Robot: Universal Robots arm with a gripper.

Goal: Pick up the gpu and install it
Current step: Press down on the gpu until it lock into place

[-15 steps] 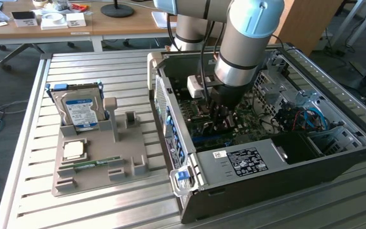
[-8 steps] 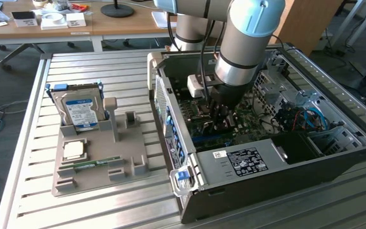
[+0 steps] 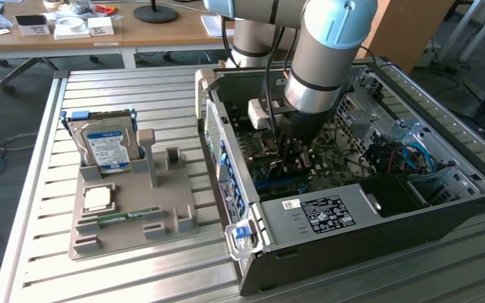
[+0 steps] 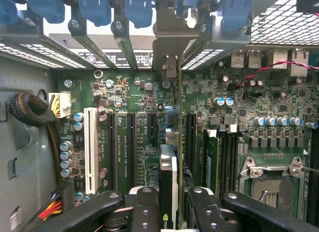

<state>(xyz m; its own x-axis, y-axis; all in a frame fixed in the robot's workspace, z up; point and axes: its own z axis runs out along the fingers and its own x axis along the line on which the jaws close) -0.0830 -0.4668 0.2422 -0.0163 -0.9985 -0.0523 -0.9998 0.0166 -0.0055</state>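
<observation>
One card, the gpu [image 4: 168, 177], stands on edge between the two black fingers [image 4: 144, 212] of the gripper [image 4: 168, 214], which is closed on it from both flat sides, deep inside the open computer case [image 3: 327, 259]. In the wrist view the card runs straight away from the fingers toward the case's rear wall, its silvery bracket [image 4: 167, 55] already up against the row of slot covers with blue clips [image 4: 94, 7], and its lower edge lies along one of the dark slots on the green board [image 4: 134, 92], well to the right of the long white slot [image 4: 90, 149]. In the exterior view the arm [image 3: 323, 57] reaches steeply down into the case, well apart from the grey tray [image 3: 129, 218] that holds the hard drive [image 3: 108, 148]. I judge this to be the seating step: it calls for keeping the card upright and parallel to its slot, pressing evenly along its length so neither end tips, and keeping the bracket tongue sliding flush against the rear wall. Whether the edge is fully home cannot be told.
</observation>
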